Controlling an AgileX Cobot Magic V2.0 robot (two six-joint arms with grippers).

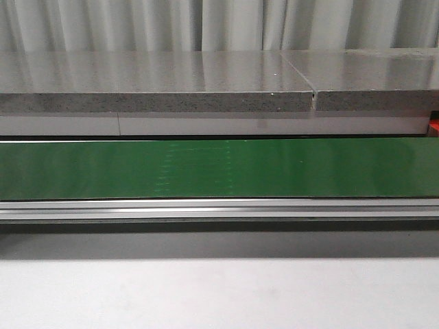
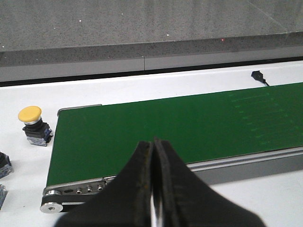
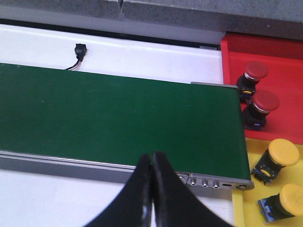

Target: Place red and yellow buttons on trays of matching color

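Observation:
In the left wrist view a yellow button (image 2: 31,121) on a black base stands on the white table beside the end of the green conveyor belt (image 2: 165,127). My left gripper (image 2: 152,142) is shut and empty over the belt's near rail. In the right wrist view two red buttons (image 3: 254,75) (image 3: 263,107) stand on the red tray (image 3: 284,66), and two yellow buttons (image 3: 279,158) (image 3: 286,201) lie on the yellow tray (image 3: 246,208). My right gripper (image 3: 151,155) is shut and empty above the belt's near rail. No gripper shows in the front view.
The green belt (image 1: 219,168) spans the front view with an aluminium rail (image 1: 219,208) before it and a grey stone shelf (image 1: 158,89) behind. Small black sensors (image 2: 258,75) (image 3: 80,49) sit behind the belt. Dark parts (image 2: 4,165) lie at the left wrist view's edge.

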